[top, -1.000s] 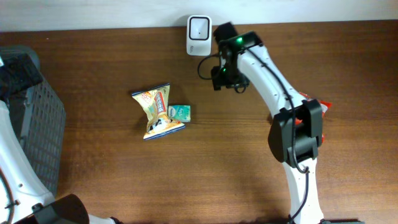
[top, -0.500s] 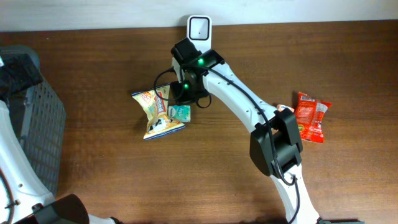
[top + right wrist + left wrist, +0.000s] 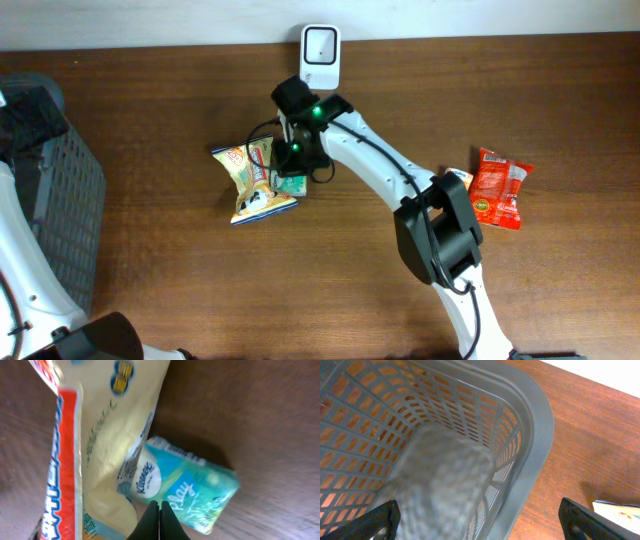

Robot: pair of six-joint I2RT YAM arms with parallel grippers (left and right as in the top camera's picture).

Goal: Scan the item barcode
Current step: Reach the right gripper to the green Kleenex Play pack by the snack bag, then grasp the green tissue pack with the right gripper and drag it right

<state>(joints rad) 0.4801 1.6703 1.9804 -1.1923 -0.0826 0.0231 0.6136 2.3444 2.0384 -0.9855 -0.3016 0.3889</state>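
My right claw (image 3: 160, 519) pinched fully closed, tips on tissue pack (image 3: 185, 490) at snack bag's (image 3: 100, 435) 3 o'clock; whether film caught, unclear. Scanner (image 3: 320, 45) at 12. Left claw (image 3: 480, 522) gaping, empty, parked over basket (image 3: 535, 420), clear of work.

**Surfaces in front of you**

You are working on a dark brown wooden table (image 3: 560, 90) that is smooth, with fine grain and a low sheen. Your basket (image 3: 535, 415) is grey moulded plastic, matt, with slotted lattice walls. The snack bag (image 3: 100, 435) is thin printed film, glossy and creased. The tissue pack (image 3: 185, 485) wears a soft teal plastic wrap, slightly shiny and wrinkled. The red packet (image 3: 497, 187) looks like glossy film too. The scanner (image 3: 320, 55) is smooth white plastic. Your right arm (image 3: 380, 160) has a white plastic shell with black joints, and the right gripper (image 3: 160, 512) ends in black, matt fingers.
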